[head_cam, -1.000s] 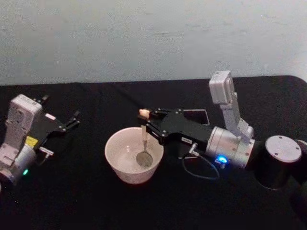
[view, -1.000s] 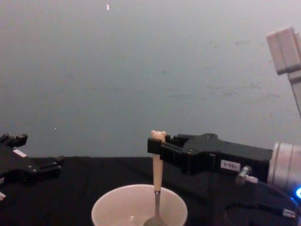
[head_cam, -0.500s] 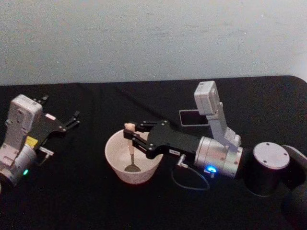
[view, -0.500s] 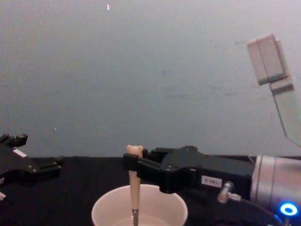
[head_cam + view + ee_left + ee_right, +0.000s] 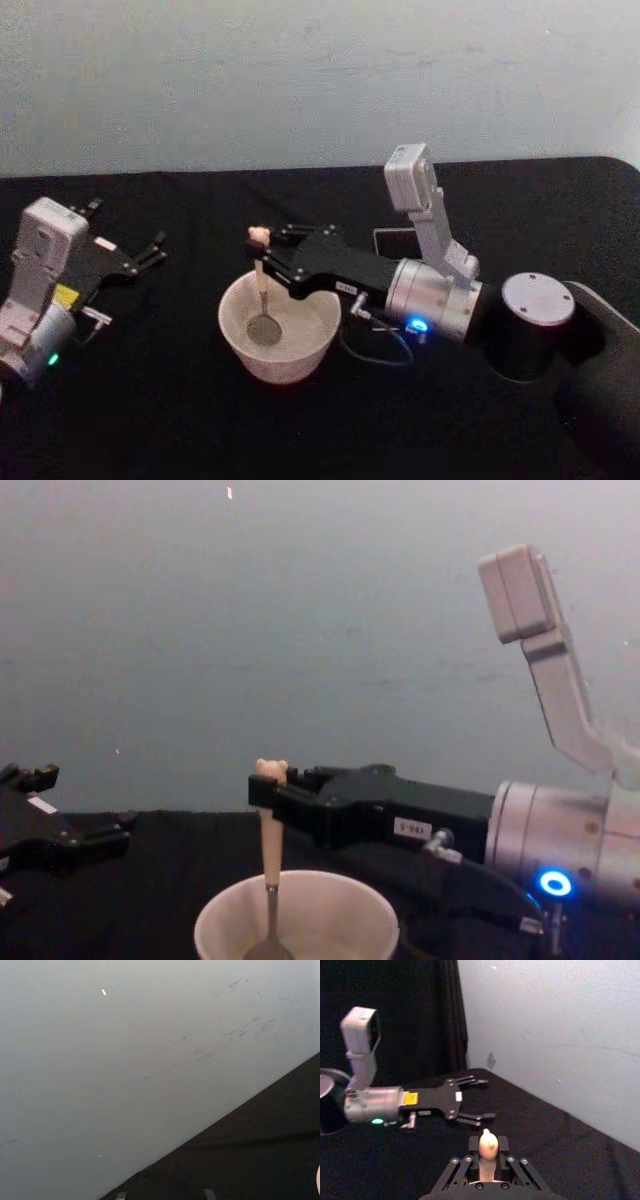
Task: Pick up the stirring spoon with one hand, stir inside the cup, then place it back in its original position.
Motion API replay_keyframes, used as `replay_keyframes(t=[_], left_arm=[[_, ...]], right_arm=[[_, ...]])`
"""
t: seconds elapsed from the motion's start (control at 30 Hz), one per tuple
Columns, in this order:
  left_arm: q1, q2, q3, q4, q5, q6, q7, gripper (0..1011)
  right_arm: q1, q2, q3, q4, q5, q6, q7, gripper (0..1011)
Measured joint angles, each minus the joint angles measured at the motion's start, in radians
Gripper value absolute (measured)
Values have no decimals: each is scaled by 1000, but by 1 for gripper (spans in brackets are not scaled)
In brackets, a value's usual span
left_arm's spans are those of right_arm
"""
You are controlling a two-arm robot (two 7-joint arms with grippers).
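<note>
Pinching the stirring spoon (image 5: 262,293) just under its bear head, the right claw (image 5: 266,257) holds it upright so its bowl reaches the floor of the cup (image 5: 236,300), toward 9 o'clock; the left claw (image 5: 150,251) idles wide at 9 o'clock on the worktop (image 5: 190,420).

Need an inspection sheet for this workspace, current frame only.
Surface: table under a black cloth.
Job's things: stirring spoon upright, its bowl down inside the cup; the cup stands on the cloth.
Clutter: dark square-mouthed holder behind the right arm, partly hidden.
Grippers: right gripper shut on the spoon's handle just below the bear head, over the cup; left gripper open, parked low at the table's left.
Cables: thin cable looping off the right wrist beside the cup.
Surroundings: plain pale wall behind the table.
</note>
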Motion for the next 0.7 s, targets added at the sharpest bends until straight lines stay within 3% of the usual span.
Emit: replay_keyframes(t=[0.33,0.7], left_arm=[[0,0,0,0,0,0,0,1001],[0,0,0,0,0,0,0,1001]], right_arm=[[21,-17,30,49,-2,-10,-29,214],[-33,39,70,-32,4,-1,-40,214]])
